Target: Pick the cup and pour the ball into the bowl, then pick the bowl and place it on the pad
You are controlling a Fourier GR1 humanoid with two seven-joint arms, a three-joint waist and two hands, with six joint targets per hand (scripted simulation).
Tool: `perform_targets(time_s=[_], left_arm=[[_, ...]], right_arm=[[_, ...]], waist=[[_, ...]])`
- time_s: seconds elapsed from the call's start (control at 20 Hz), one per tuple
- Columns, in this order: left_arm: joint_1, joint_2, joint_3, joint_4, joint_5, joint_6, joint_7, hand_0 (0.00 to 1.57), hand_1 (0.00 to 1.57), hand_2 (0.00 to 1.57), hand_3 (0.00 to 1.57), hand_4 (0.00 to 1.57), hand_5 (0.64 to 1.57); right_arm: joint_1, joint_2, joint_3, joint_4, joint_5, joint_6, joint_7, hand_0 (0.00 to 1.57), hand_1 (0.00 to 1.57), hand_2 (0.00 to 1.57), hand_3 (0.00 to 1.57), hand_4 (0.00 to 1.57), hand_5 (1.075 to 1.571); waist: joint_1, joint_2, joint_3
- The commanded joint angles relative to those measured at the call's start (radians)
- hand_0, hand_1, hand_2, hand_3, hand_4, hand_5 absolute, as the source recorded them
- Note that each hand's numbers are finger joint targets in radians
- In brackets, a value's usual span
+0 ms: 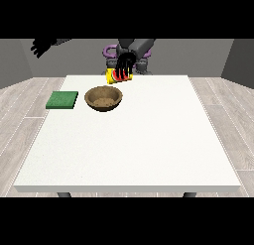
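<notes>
a large white worktop (129,140) is seen across most of the front view, standing on a floor of grey wooden planks (20,120) with grey walls behind it. the robot's body (135,49) is seen small at the far edge of the worktop, near the middle of the view's top.

a brown bowl (103,98) is placed on the far left part of the worktop. its inside looks speckled; no ball lies in it. a flat green pad (62,99) is laid on the worktop at the left of the bowl, near it but apart from it, close to the worktop's left edge.

a yellow cup (119,77) with a red and green pattern is held above the worktop, just behind the bowl and a little to its right. it is tilted on its side. the black hand at the view's right (125,63) is placed over the cup from above and its fingers are wrapped round it, so the cup is grasped.

the hand at the view's left (40,46) is raised high, well away from the worktop, beyond its left side. nothing is held by it, but whether its fingers are straight or bent cannot be told.
</notes>
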Motion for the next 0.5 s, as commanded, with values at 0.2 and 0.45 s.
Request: perform_targets(time_s=[0.2, 0.45], left_arm=[[-0.122, -0.007, -0.162, 0.031, -0.196, -0.221, 0.184, 1.22, 1.22, 1.57, 1.57, 1.06, 1.571], [0.0, -0.007, -0.278, -0.127, -0.189, -0.387, 0.185, 0.25, 0.25, 1.23, 1.56, 1.08, 1.57]], right_arm=[[-0.056, 0.041, 0.04, 0.019, 0.026, -0.04, 0.009, 0.0, 0.0, 0.0, 0.29, 0.69, 1.552], [-0.022, 0.068, 0.067, 0.062, 0.059, -0.036, -0.018, 0.0, 0.0, 0.0, 0.32, 0.69, 1.553]], waist=[[-0.037, -0.002, -0.0012], [-0.031, -0.071, -0.0015]])
